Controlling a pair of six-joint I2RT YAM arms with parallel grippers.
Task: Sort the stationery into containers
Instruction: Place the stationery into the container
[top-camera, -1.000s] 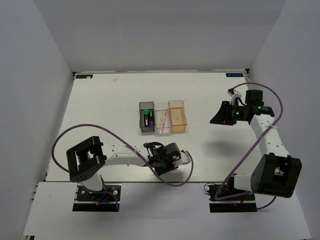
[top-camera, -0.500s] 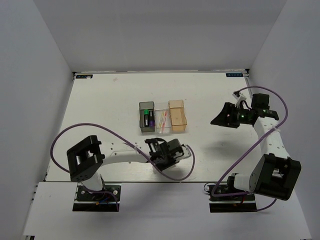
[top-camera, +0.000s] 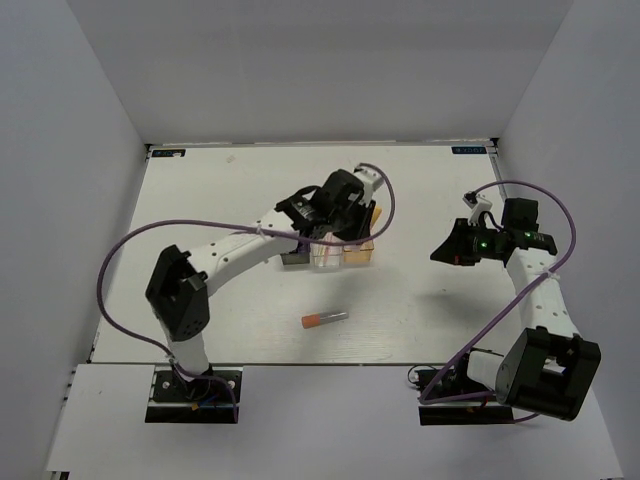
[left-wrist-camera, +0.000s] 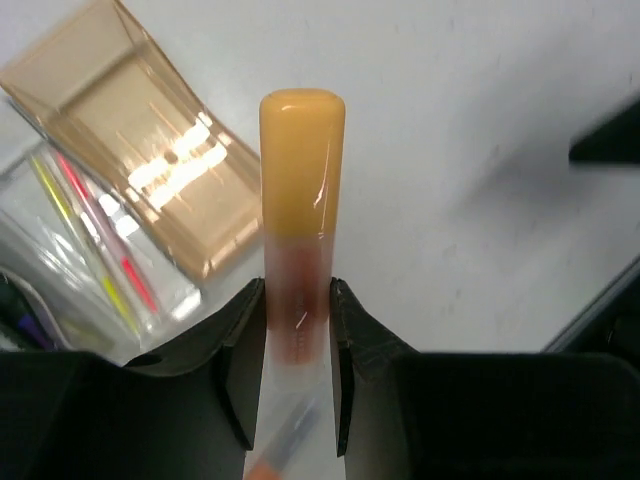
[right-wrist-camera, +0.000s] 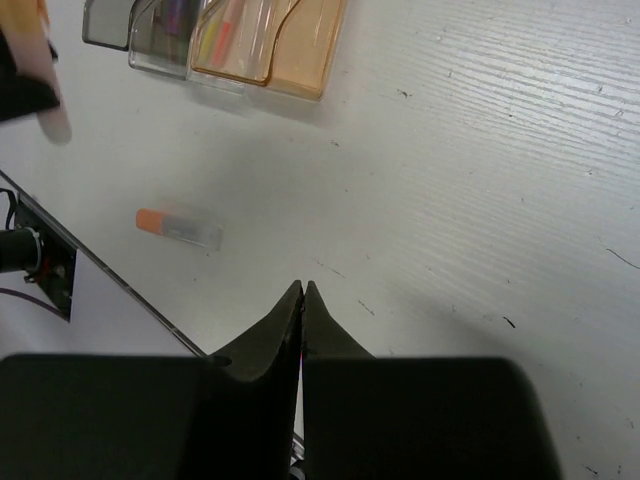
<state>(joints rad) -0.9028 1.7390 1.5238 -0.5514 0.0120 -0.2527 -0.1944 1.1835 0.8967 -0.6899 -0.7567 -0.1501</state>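
White tabletop (top-camera: 200, 200): 1 orange-pink tube (top-camera: 325, 319) lies loose at 6 o'clock from the orange bin (right-wrist-camera: 290, 60). Left gripper (left-wrist-camera: 298, 320) pinches a 2nd tube (left-wrist-camera: 302, 160) near that bin; the clear bin (left-wrist-camera: 60, 275) holds pink and yellow pens (left-wrist-camera: 100, 225). Right gripper (right-wrist-camera: 302, 295), at 3 o'clock, is pressed together.

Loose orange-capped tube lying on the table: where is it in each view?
Top external: loose tube lower centre, below the orange-tan bin.
Left wrist: not in it; the left tool holds a second tube.
Right wrist: left of centre.
Shared landmark: orange-tan bin, in all three.
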